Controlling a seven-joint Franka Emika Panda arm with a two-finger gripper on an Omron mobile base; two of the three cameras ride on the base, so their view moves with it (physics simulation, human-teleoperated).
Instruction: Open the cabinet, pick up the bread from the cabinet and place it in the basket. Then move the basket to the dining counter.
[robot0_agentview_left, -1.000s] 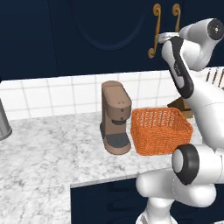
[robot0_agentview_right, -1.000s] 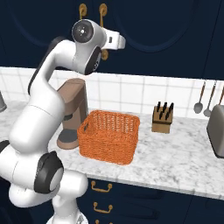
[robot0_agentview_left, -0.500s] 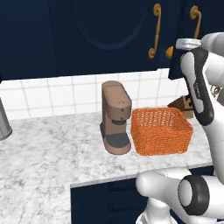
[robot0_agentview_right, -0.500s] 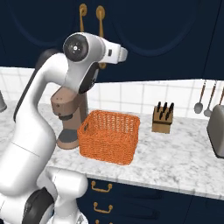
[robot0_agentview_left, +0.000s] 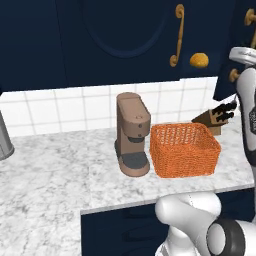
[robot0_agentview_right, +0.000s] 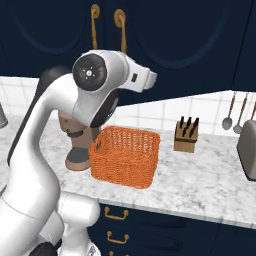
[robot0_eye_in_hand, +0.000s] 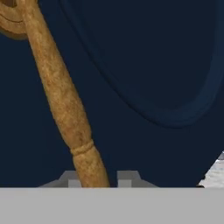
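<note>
Jaws closed on the brass handle (robot0_eye_in_hand: 61, 100) of the navy cabinet (robot0_eye_in_hand: 144, 65). Door partly ajar; bread (robot0_agentview_left: 199, 60) visible inside. Basket (robot0_agentview_left: 184, 149) sits on the counter (robot0_agentview_left: 60, 180) beside the coffee machine (robot0_agentview_left: 132, 134).

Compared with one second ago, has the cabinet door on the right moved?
Yes. In the left base view its brass handle has swung right, away from the neighbouring door's fixed handle, uncovering the bread.

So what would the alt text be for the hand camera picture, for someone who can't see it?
Close-up of a long curved brass handle running diagonally down a dark navy cabinet door with an arched moulded panel. The handle's lower end passes between the gripper tips at the bottom edge, which are closed on it.
</note>
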